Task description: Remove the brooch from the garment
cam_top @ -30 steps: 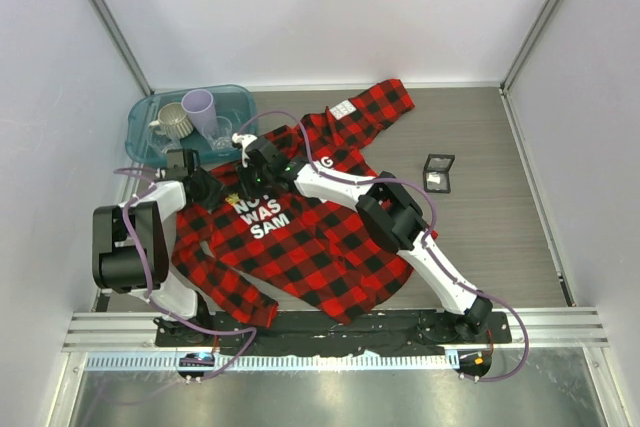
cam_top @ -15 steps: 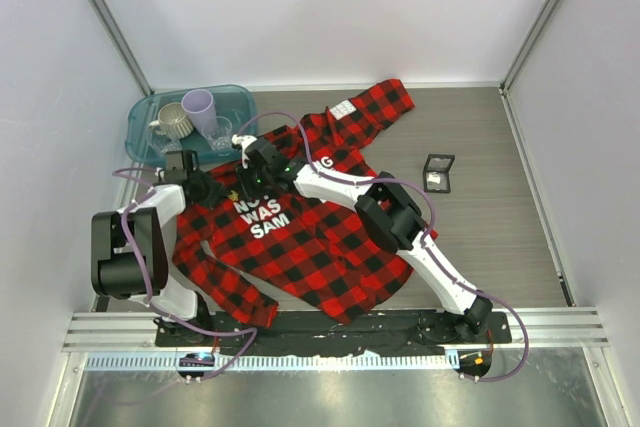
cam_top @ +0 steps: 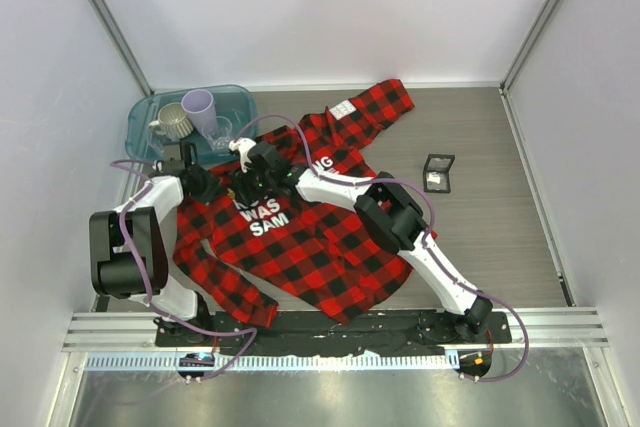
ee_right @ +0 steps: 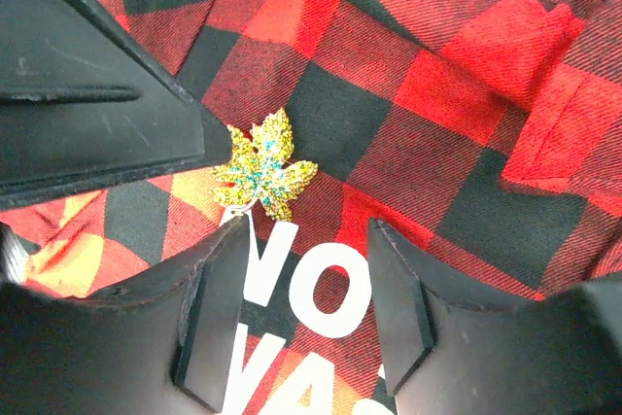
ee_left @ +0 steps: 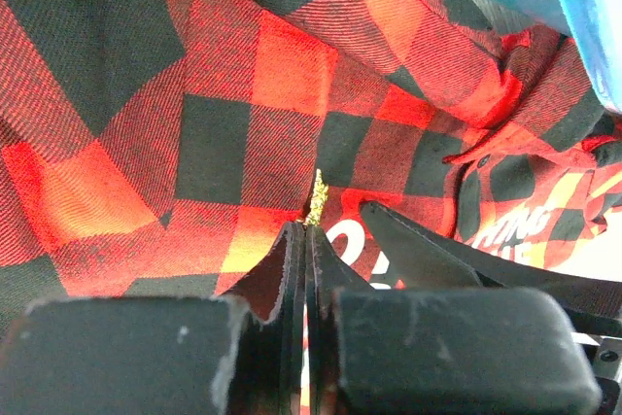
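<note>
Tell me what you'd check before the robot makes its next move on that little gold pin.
1. Brooch in sight: ok. The brooch lies uncovered on the shirt.
2. Right gripper ready to take it: ok. The right gripper has its jaws apart.
3. Brooch between those jaws: not ok. It lies just beyond the tips, a little to one side.
4. Left gripper holding the cloth down: cannot tell. The left gripper has its jaws shut on the edge of the brooch, but whether cloth is pinched does not show.
5. Brooch unfastened: cannot tell. Its back is hidden.
</note>
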Available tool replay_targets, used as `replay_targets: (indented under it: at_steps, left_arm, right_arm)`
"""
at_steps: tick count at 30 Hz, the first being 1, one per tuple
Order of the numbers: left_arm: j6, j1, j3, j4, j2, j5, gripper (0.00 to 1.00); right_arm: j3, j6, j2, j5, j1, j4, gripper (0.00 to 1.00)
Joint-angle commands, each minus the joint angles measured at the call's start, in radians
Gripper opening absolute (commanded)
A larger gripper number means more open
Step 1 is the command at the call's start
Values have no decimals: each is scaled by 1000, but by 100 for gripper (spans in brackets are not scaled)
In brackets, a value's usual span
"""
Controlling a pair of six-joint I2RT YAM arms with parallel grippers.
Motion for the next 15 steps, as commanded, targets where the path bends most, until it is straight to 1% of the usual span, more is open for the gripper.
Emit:
replay_targets:
  at_steps: [1, 6, 12, 15]
  left_arm:
    - [26, 5, 48, -52, 4, -9, 1]
    - [11, 5, 50, -61, 6, 5, 0]
    - [-18, 5, 48, -84, 9, 21, 0]
    - [-32, 3, 51, -107, 7, 18, 0]
  right_arm:
    - [-49, -76, -77, -5, 13, 90, 57]
    - [-133, -133, -114, -2, 39, 184, 58]
    - [-130, -148, -103, 21, 60, 211, 57]
    - [-119, -139, -98, 39, 62, 219, 52]
